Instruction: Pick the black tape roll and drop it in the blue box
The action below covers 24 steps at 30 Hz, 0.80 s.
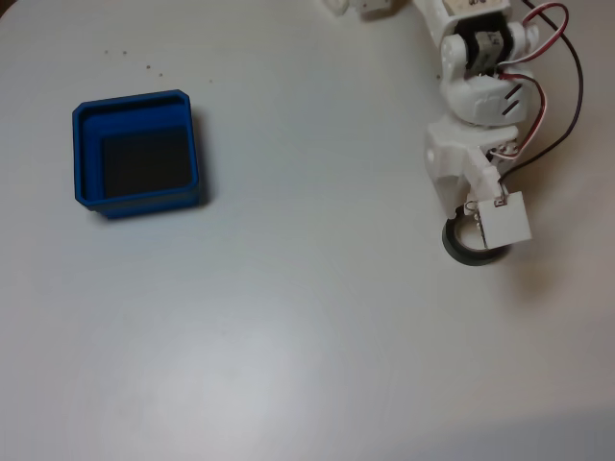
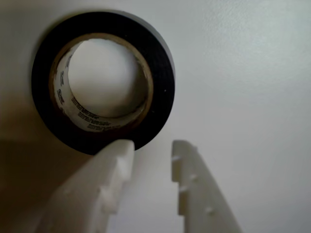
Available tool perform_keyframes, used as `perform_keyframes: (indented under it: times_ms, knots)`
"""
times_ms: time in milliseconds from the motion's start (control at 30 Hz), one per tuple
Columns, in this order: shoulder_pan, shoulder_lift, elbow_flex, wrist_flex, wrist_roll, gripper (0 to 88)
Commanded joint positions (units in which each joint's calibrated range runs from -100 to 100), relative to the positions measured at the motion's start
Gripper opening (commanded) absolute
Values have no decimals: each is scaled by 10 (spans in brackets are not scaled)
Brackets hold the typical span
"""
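Tool (image 2: 151,150) apart beside black tape roll (image 2: 163,87) — blue box (image 1: 135,199) bare-floored

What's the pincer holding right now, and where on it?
Nothing. In the wrist view the pincer is open, with only table between its fingertips; the left finger's tip sits at the black tape roll's outer edge, no grip.

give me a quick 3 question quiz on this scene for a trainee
1. True or false: the black tape roll is already inside the blue box.
2. In the wrist view, the gripper jaws are: A) clamped on the roll, B) apart, with the roll's rim just past one tip, C) inside the box.
3. In the fixed view, on which side of the table is the box?

Key: 1 false; 2 B; 3 left.
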Motion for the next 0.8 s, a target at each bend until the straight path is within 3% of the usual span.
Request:
perform_keyframes:
  times_ms: [0,333,600,767]
  knots:
    - [5,-7,-35,-11,-17,15]
    - [6,14,-35,-11,-15,32]
    - [6,34,-36,-11,-14,208]
    - [6,34,-36,-11,-15,227]
